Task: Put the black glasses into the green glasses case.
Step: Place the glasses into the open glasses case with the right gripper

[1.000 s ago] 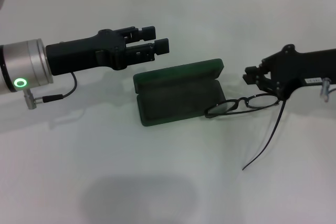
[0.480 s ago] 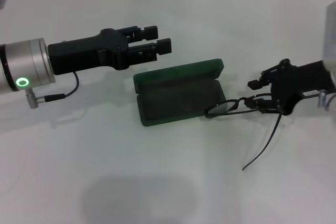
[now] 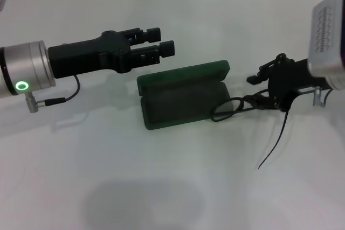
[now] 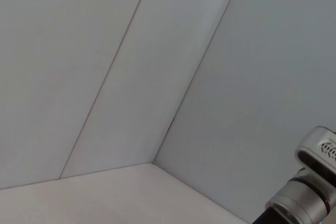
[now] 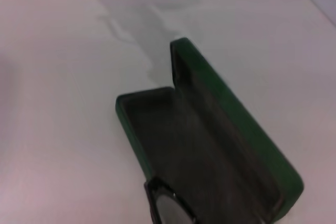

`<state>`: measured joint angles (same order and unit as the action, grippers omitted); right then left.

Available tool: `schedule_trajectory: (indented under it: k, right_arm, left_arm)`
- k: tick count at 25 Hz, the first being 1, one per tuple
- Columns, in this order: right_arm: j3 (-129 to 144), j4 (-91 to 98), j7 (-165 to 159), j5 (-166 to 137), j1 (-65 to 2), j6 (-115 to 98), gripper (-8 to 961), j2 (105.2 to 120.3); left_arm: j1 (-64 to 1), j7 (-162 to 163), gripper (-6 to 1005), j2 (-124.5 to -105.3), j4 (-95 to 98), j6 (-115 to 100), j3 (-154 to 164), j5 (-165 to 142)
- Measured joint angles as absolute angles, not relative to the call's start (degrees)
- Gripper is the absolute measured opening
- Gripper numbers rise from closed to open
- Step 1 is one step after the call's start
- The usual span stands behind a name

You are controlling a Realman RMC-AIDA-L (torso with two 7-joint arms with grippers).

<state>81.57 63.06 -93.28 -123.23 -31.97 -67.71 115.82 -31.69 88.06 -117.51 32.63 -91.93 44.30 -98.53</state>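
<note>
Item: worktop (image 3: pixel 161 187), white, carrying everything listed here.

Item: black glasses (image 3: pixel 237 107), thin-framed. Nearest me hangs one slim temple arm, trailing down and toward me over the worktop. The front is by my parted right fingers (image 3: pixel 264 91); the lens farther from them reaches over the near right corner of the case, seen in my right wrist view as a dark rim at the case's edge (image 5: pixel 167 205). Whether that lens touches the lining I cannot tell.

Item: green glasses case (image 3: pixel 180 102), dark green, lying open on the worktop, tray toward me, lid tilted back on the far side. Matte lining visible, nothing lying down inside the tray.

Item: my left fingers (image 3: pixel 156 42), apart, holding nothing, hovering just beyond the case's far left corner, clear of the lid.

Item: tiled wall (image 4: pixel 157 77), farthest off, meeting the worktop at its back edge.
</note>
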Motion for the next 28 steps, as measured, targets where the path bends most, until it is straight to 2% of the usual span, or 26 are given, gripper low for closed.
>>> schedule_trajectory:
  k: [8,17,23,28]
  right_arm:
    - [82.8,62.4,-93.7,-123.6,-32.5,-66.4,362,116.03]
    - [79.0,58.6,-93.8,-118.2,-33.0,-61.9,134,115.80]
    - [76.9,57.4,-96.1,-117.8,-33.0,-63.9,117,115.62]
    - [70.7,58.1,-94.4,-110.2,-30.3,-66.4,113,115.55]
  left_arm:
    - [-31.7,88.1,709,-117.51,32.9,-91.9,44.3,-98.5]
    - [-31.7,88.1,708,-117.42,32.9,-92.0,44.3,-98.5]
    - [-31.6,88.4,708,-117.08,32.9,-92.2,44.3,-98.5]
    - [-31.0,88.2,708,-117.19,32.8,-92.3,44.3,-98.6]
